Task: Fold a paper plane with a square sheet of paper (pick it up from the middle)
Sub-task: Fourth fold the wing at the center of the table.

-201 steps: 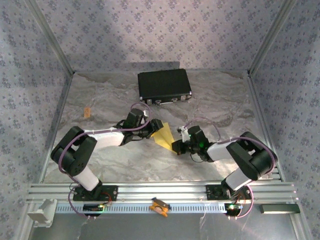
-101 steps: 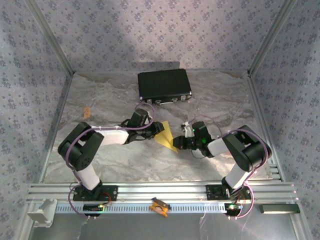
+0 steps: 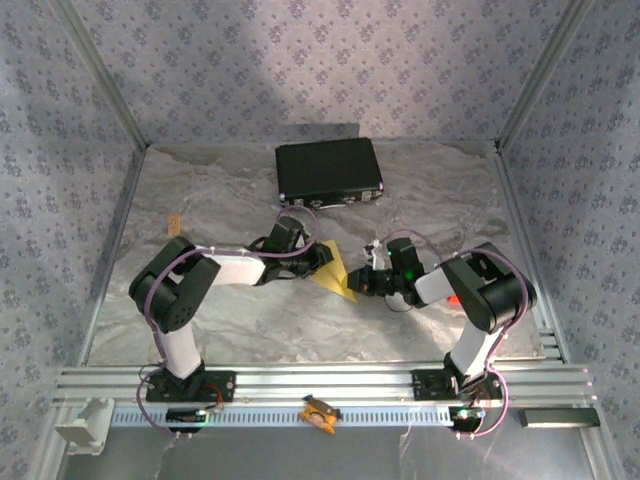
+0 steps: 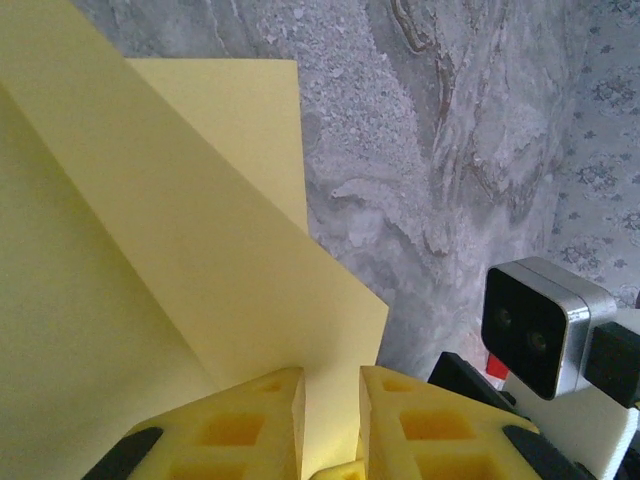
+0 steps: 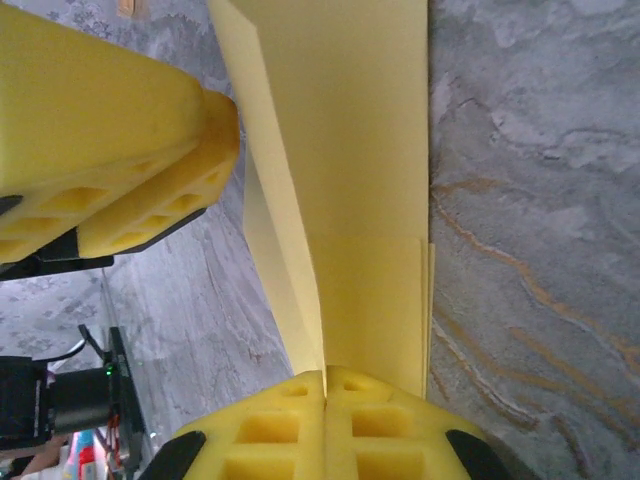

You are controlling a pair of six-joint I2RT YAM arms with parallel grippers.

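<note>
Item: paper (image 3: 335,271), yellow, off the table (image 3: 250,325) at mid-table, between the two claws.
Done: paper picked up; creases and overlapping layers show in both wrist views, so I judge the folding well begun.
Left: no pointed nose or slim dart yet; further folds and the final shape.
Right gripper (image 5: 325,385): fingers pressed together on the paper's near edge.
Left gripper (image 4: 332,385): fingers close, with a slit between them and the paper's edge in it; whether they pinch it cannot be told.
Case (image 3: 329,172): black, at the far edge, well apart from the paper.
Change: left jaws have narrowed; both grippers have drawn closer together across the paper, elbows swung inward; case unmoved.
</note>
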